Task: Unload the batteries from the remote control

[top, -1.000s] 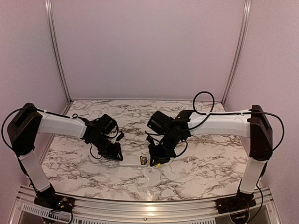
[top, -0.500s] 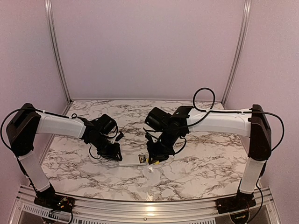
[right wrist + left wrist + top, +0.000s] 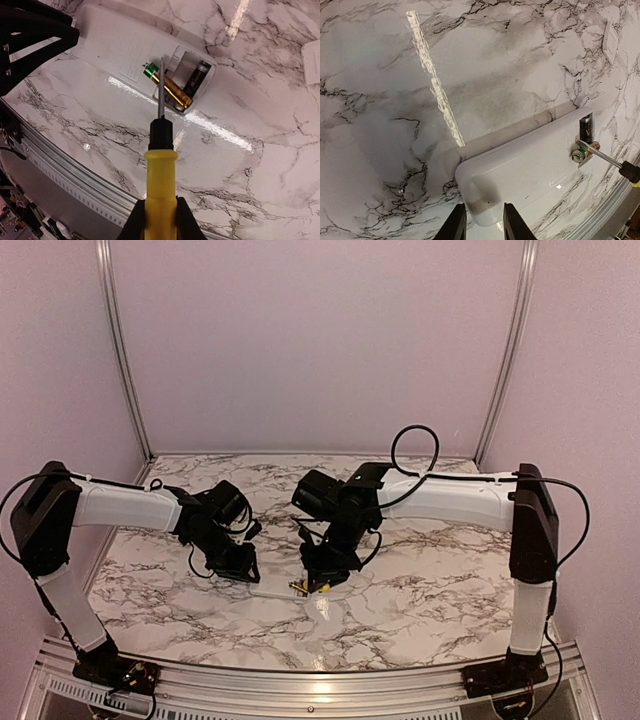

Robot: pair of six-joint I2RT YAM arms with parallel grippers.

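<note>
The right claw (image 3: 160, 215) clamps the screwdriver (image 3: 161, 175), its tip at the gold battery (image 3: 170, 91), apparently to pry it from the remote (image 3: 530, 170) on the table (image 3: 260, 190). The left claw (image 3: 484, 220) straddles the remote's other end, likely steadying it, though I cannot tell if it pinches. Only the wrist views show the dark battery (image 3: 196, 75) seated in the recess; the overhead view shows only the gold one.

readable text: none | batteries (image 3: 172, 92) print: too blurred to read

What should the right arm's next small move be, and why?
Probably lever up: the right gripper holds the yellow-handled metal screwdriver with its tip at the coppery-gold cylindrical battery, already tilted up out of its seat beside the dark battery in the slim white plastic remote control.
</note>
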